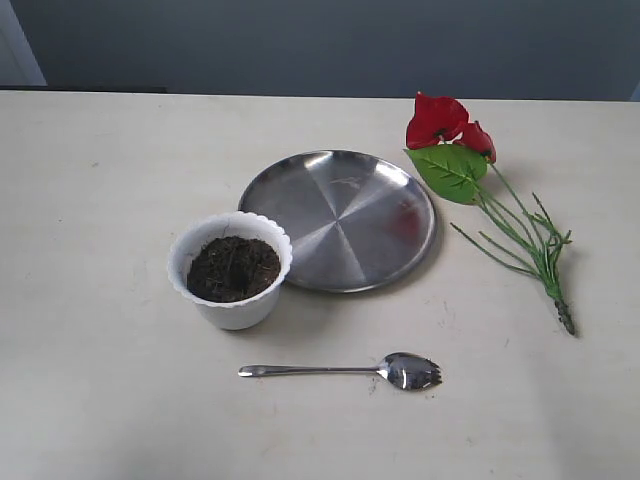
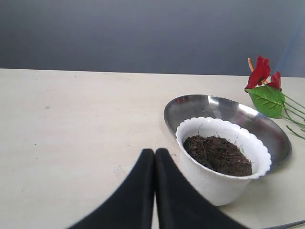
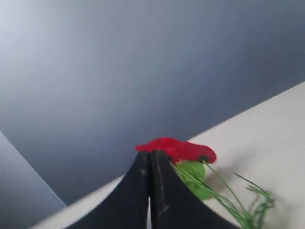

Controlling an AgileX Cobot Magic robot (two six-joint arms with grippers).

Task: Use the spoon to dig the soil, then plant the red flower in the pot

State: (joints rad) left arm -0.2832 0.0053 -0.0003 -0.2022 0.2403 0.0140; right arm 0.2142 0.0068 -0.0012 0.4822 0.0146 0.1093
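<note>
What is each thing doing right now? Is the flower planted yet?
Red flower: lying flat on the table, not planted.
Pot: upright, touching the steel plate's edge.
Soil: in the pot, not dug.
Spoon: lying on the table, untouched.
Steel plate: flat, nothing on it.
Left hand: shut, empty.
Right hand: shut, empty.

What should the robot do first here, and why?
Probably open one gripper, likely the right gripper, and reach for the spoon. It lies untouched on the table in front of the pot, both grippers are shut and empty, and the soil looks undug.
</note>
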